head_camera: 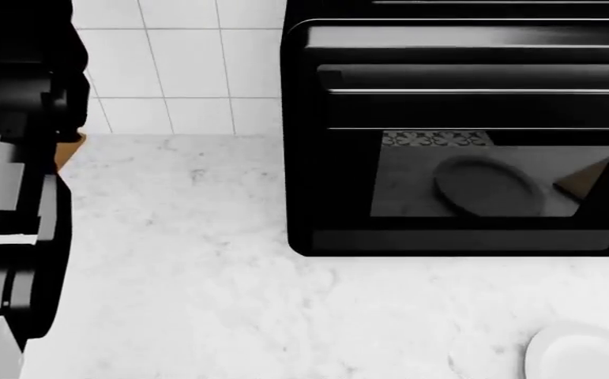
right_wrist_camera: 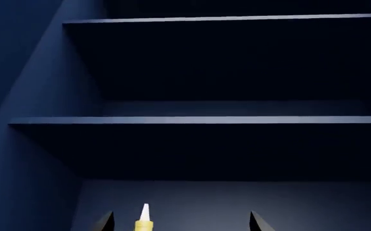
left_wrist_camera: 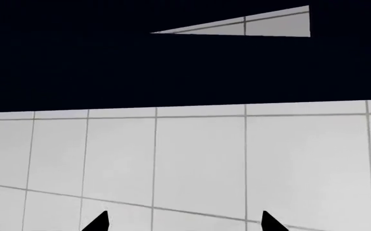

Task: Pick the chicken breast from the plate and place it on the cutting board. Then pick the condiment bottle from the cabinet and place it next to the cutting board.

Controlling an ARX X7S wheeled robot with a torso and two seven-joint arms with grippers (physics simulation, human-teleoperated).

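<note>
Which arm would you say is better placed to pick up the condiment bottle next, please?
The right. Its end effector is open inside the cabinet with the condiment bottle between its fingertips; the left end effector faces only tiled wall.

The robot's left arm (head_camera: 14, 181) is big, round and shiny black, with grey metal parts in the middle; its fingertips (left_wrist_camera: 98, 222) are black and pointed; the other fingertips (right_wrist_camera: 257, 222) are dark and pointed too.

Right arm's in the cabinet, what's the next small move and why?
Probably ease the right gripper down toward the condiment bottle: only its nozzle and yellow shoulder show, nearer one fingertip than the other, with the fingers spread apart, so nothing is gripped yet.
</note>
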